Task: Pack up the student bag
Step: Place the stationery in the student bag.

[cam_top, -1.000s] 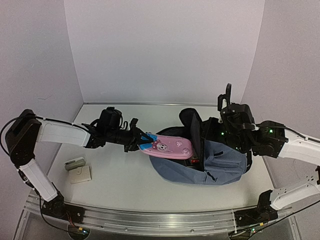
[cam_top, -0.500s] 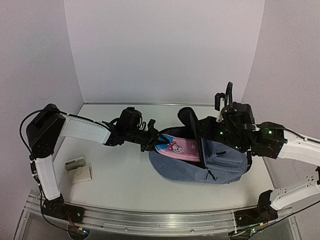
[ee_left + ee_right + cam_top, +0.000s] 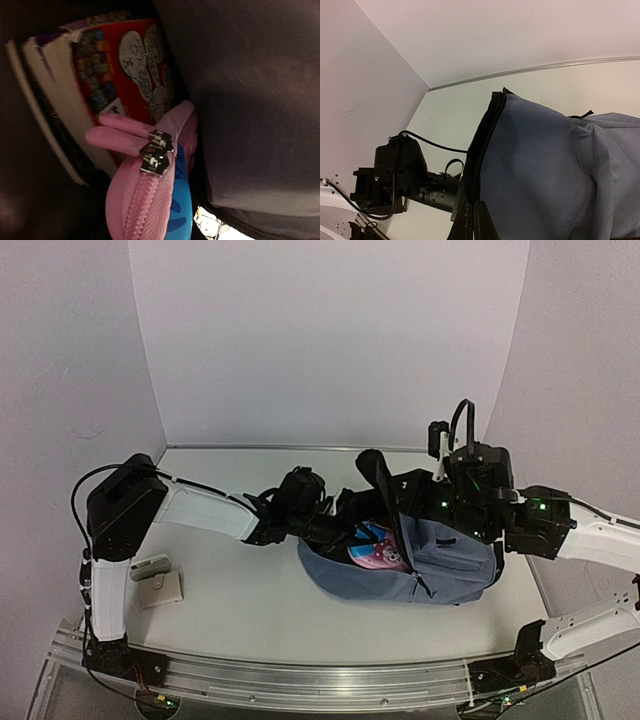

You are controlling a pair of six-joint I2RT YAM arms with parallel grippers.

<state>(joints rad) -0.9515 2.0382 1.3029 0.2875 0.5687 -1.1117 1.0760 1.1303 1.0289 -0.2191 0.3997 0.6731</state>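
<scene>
bag [image 3: 445,570] lies right of centre on desk [image 3: 250,605], right hand [image 3: 410,498] pinched shut on its raised rim, left hand [image 3: 345,528] pinching case [image 3: 378,550] inside the mouth: case may jam against book [image 3: 115,70], or rim may slip free.

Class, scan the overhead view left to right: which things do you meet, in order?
Small beige flat box, left arm's black wrist, pink cartoon pencil case, front pocket of the slate-blue fabric backpack, right arm's white forearm.
</scene>
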